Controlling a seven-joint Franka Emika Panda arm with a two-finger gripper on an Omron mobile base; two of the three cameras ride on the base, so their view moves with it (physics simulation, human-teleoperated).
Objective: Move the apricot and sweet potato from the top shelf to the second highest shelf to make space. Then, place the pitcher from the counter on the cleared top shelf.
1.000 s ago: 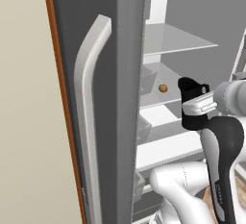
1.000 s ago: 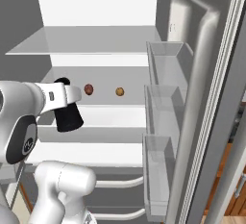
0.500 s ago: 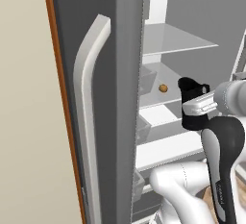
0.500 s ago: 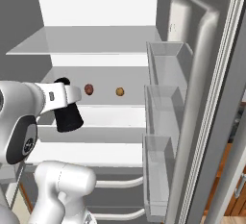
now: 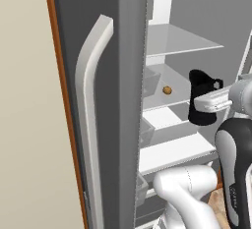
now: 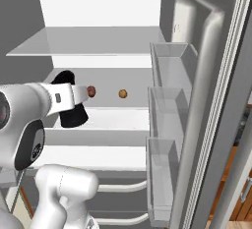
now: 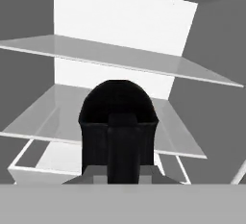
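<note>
My gripper (image 6: 74,97) is shut on the handle side of the tall black pitcher (image 6: 73,116), holding it upright in front of the open fridge's left half. In the left base view the pitcher (image 5: 201,101) hangs at second-shelf height with the gripper (image 5: 212,102) clamped across it. The sweet potato (image 6: 91,91) and the apricot (image 6: 122,94) rest on the second highest shelf (image 6: 135,81), just right of the pitcher. The apricot (image 5: 167,90) also shows from the left. The top shelf (image 6: 98,41) above is bare. The hand view has the pitcher (image 7: 117,122) close up, below the top shelf (image 7: 120,55).
The right fridge door (image 6: 216,90) stands open with three clear bins (image 6: 167,71) on its inside. The left door with its long white handle (image 5: 88,105) blocks the left side. Lower shelves (image 6: 98,154) and drawers sit below, behind my white arm.
</note>
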